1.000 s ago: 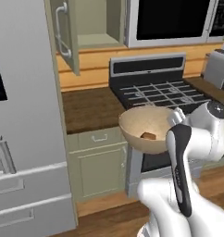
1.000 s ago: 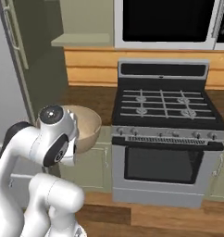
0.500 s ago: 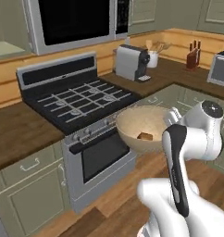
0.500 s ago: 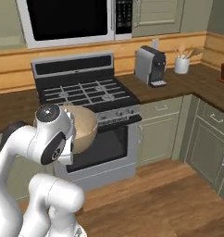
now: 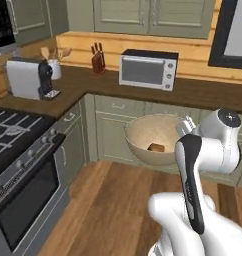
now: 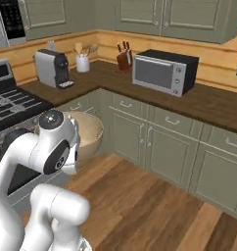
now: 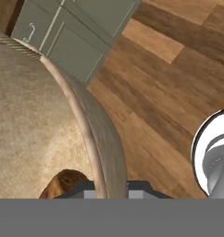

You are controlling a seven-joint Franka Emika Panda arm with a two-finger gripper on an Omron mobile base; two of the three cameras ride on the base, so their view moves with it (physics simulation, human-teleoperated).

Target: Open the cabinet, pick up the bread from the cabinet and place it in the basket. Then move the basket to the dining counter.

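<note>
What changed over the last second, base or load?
Base: the whole view swung from fridge and stove round to the corner counter with the toaster oven and coffee machine; the camera moved, not the kitchen things. Unchanged: the basket rides in front of the arm, its rim pinched by the gripper, bread inside.

The gripper (image 7: 107, 187) shows just two dark tips at the hand view's bottom edge, one on each side of the basket (image 7: 49, 120) wall; the rest is cut off. The bread (image 7: 63, 183), on the inner side of the jaws, is cropped by that edge (about half shows). The white arm (image 6: 57, 147) covers the basket's near side.
</note>
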